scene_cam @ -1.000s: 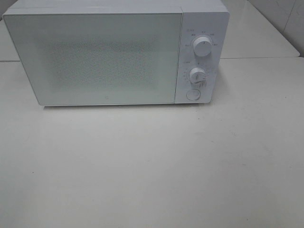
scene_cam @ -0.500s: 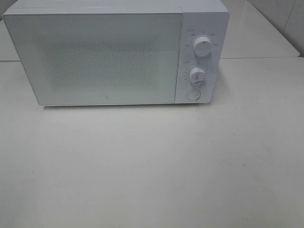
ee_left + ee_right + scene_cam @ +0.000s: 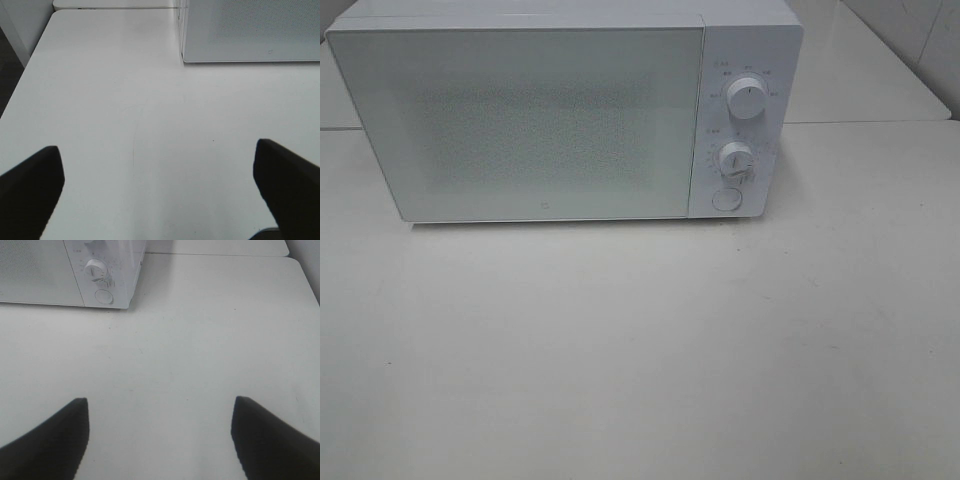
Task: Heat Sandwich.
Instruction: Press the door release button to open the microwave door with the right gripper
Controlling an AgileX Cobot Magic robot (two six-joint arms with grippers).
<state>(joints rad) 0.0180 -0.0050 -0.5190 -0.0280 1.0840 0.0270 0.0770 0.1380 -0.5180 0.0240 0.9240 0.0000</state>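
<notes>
Ahead of the left gripper [image 3: 156, 147] the microwave [image 3: 250, 30] is seen, untouched. It and the right gripper [image 3: 160, 400] are held wide; nothing is gripped.

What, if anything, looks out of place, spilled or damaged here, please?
Nothing stands out. The closed microwave sits square on the table, with no spill or damage showing. The left gripper and right gripper are open and empty. No sandwich shows in any view.
</notes>
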